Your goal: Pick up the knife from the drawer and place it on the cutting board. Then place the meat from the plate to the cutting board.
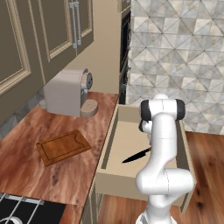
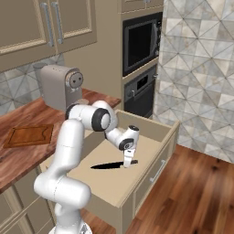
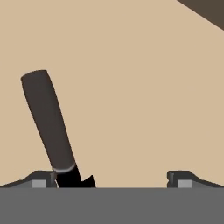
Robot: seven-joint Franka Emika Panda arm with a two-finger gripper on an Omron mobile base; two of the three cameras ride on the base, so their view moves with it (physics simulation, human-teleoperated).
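The gripper (image 2: 129,163) is hanging low inside the open drawer (image 2: 161,132), fingers spread wide and holding nothing. The knife (image 2: 109,166) is lying flat on the drawer floor, its handle (image 3: 47,120) sitting beside one fingertip (image 3: 40,179). The board (image 1: 63,146) is resting on the counter (image 1: 26,131).

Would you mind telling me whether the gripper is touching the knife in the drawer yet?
Cannot tell. In the hand view the knife runs down beside one fingertip of the open gripper, but the bottom edge hides any contact or gap.

No readable text, labels, brands, numbers or signs on anything visible.
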